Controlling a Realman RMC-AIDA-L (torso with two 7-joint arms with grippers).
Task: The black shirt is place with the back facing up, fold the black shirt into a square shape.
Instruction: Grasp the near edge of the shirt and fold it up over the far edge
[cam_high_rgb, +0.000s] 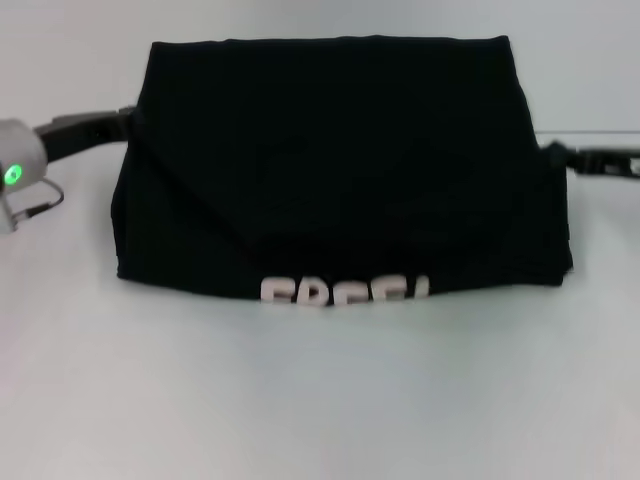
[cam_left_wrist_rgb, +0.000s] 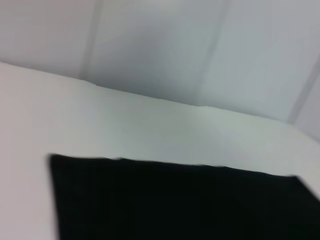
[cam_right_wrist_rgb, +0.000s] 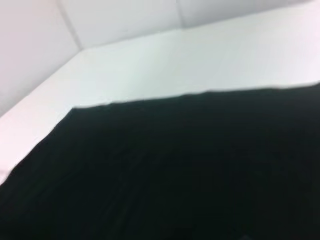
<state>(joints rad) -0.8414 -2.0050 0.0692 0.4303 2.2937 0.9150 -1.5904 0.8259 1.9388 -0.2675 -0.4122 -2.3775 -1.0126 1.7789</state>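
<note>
Looking down, we see the black shirt (cam_high_rgb: 340, 170) folded on a pale worktop (cam_high_rgb: 320, 400) against pale walls (cam_left_wrist_rgb: 200, 45); grippers flank it, left (cam_high_rgb: 125, 125), right (cam_high_rgb: 555, 155), jaws' state unclear.

Black shirt (cam_high_rgb: 340, 165) fills table (cam_high_rgb: 320, 400) centre as wide folded bulk, lone obstacle on surface. Open table at 6 o'clock, broad clear strip. Narrow bare band at 12 o'clock, before back wall (cam_left_wrist_rgb: 200, 45). Left gripper (cam_high_rgb: 120, 125) crowds shirt edge at 9 o'clock; right gripper (cam_high_rgb: 575, 158) crowds 3 o'clock edge. Side lanes partly taken by arms.
</note>
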